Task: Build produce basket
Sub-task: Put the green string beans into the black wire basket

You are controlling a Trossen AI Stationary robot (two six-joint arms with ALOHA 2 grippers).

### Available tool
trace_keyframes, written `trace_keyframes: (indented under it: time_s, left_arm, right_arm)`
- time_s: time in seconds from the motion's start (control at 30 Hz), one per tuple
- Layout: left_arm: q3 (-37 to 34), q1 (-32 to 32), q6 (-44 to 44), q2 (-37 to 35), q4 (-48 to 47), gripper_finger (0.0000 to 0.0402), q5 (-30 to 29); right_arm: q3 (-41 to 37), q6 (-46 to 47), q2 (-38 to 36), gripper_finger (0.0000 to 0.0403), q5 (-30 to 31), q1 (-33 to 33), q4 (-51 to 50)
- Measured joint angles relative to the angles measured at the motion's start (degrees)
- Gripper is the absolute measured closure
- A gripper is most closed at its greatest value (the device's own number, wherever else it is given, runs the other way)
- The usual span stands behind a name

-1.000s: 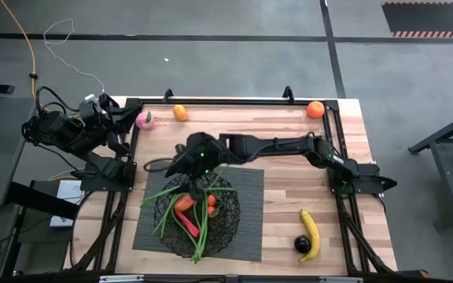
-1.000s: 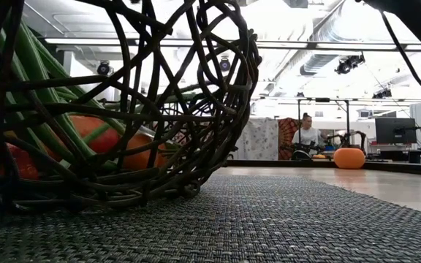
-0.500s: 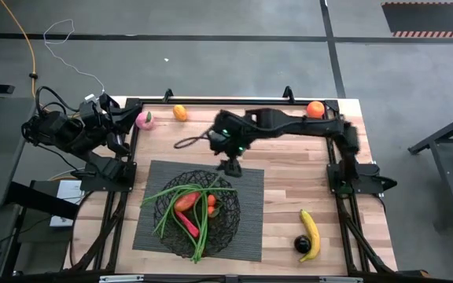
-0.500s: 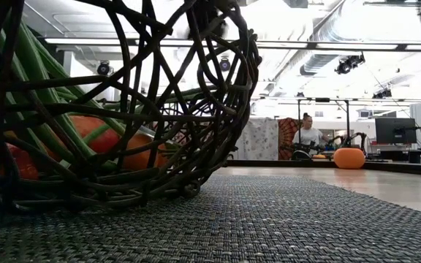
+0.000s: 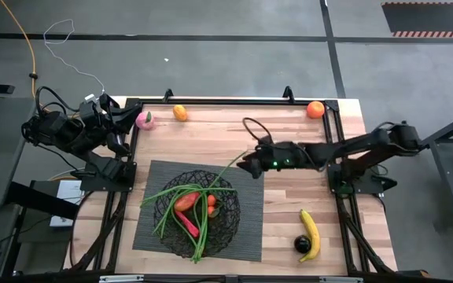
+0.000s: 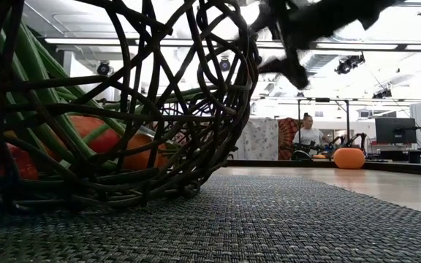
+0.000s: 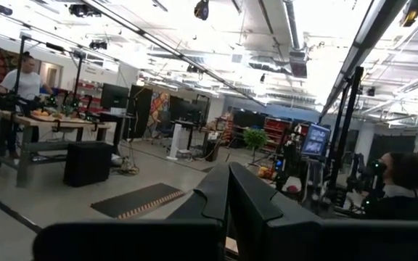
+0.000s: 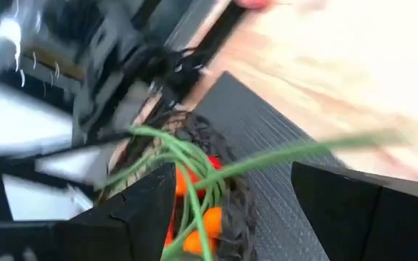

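The black wire basket (image 5: 225,224) stands on a dark ribbed mat (image 5: 144,236). It holds long green beans (image 5: 171,206), red peppers (image 5: 185,212) and an orange (image 5: 211,201). One bean (image 5: 233,163) sticks out over the far rim. My right gripper (image 5: 246,163) hovers open over the mat's far right corner, pointing at the basket (image 8: 227,196), with nothing between its fingers (image 8: 151,210). My left gripper (image 7: 228,190) is shut and parked off the table's left edge (image 5: 116,118).
On the bare wood lie a pink peach (image 5: 144,119) and a small yellow-orange (image 5: 180,112) oval fruit at the far left. An orange (image 5: 314,109) is at the far right. A banana (image 5: 311,234) and a dark round fruit (image 5: 302,244) lie near right. People stand beyond the table.
My right gripper has drawn back from over the basket's far rim toward the table's right edge, rolling about its own line as the arm folded in, and has come into the low view from above. Its fingers stay open. Basket and produce keep their places, except one bean that now sticks out over the far rim.
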Motion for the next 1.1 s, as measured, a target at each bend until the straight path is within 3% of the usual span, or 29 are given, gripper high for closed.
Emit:
trace_keyframes:
  time_s: [0.2, 0.53, 0.8, 0.97, 1.1]
  left_arm:
    - [0.0, -0.01, -0.29, 0.04, -0.12, 0.0402, -0.09]
    - [0.0, -0.01, -0.31, 0.05, -0.11, 0.0401, -0.46]
    - [0.0, -0.01, -0.47, 0.05, -0.11, 0.0401, -0.48]
    - [0.0, -0.01, -0.43, 0.07, -0.17, 0.0402, -0.48]
    - [0.0, -0.01, -0.76, 0.05, -0.36, 0.0402, -0.64]
  right_arm:
    - [-5.16, 19.28, 3.11, 0.0148, 5.45, 2.6, 9.93]
    - [-5.12, 28.6, 6.27, 0.0148, 16.19, 4.47, 10.44]
    - [-5.07, 34.75, 9.05, 0.0152, 16.99, 1.66, 12.56]
    - [-5.04, 35.21, 9.95, 0.0185, 16.97, 0.55, 16.11]
    - [-5.06, 35.45, 9.97, 0.0235, 17.64, 0.46, 16.37]
